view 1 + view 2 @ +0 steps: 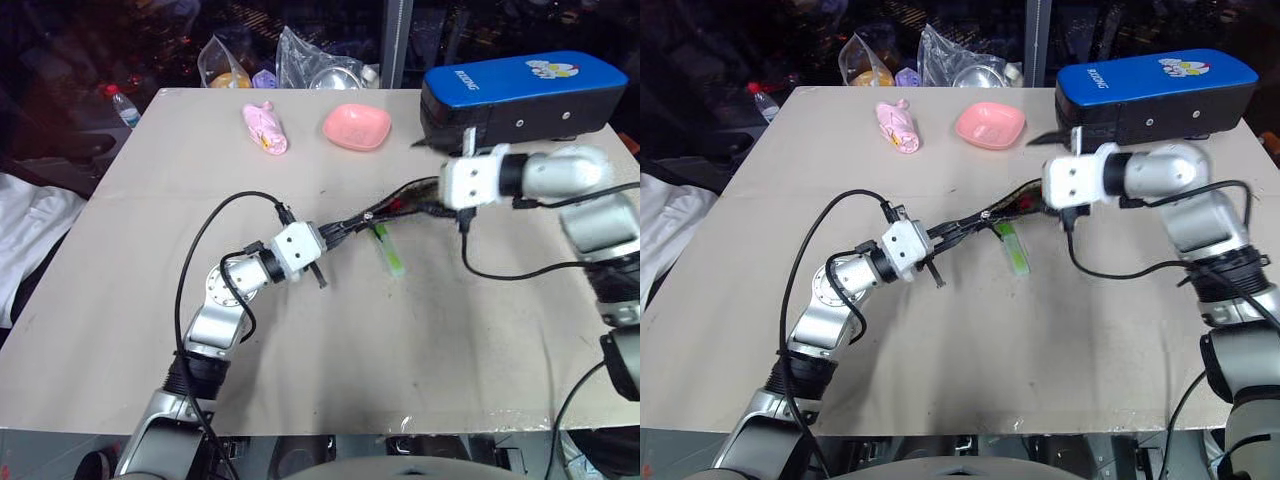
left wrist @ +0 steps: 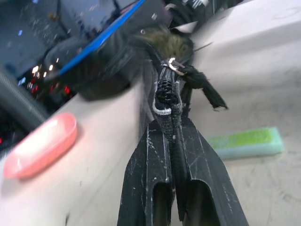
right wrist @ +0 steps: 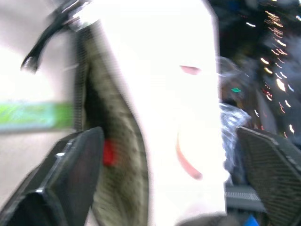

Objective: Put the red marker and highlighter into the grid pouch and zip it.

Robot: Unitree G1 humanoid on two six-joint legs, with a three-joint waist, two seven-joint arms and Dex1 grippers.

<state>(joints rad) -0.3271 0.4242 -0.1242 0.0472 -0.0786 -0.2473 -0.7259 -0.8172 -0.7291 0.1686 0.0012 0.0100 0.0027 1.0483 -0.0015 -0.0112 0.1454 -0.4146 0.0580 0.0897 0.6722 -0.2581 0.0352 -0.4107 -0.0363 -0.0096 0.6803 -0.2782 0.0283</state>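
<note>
Our left gripper [image 2: 171, 136] has its jaws pinching the zipper end of the flat black grid-lined fabric pouch [image 1: 395, 205], lifted mid-tabletop [image 1: 330, 340] with a red tip [image 3: 108, 153] showing inside, the translucent light green highlighter [image 1: 388, 250] lies at its six o'clock, and our right gripper [image 3: 169, 174] hangs with jaws spread wide.

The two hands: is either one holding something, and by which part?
The left hand is shut on the grid pouch, pinching its zipper end. The right hand stands open by the pouch's other end, holding nothing. The highlighter lies on the table.
</note>
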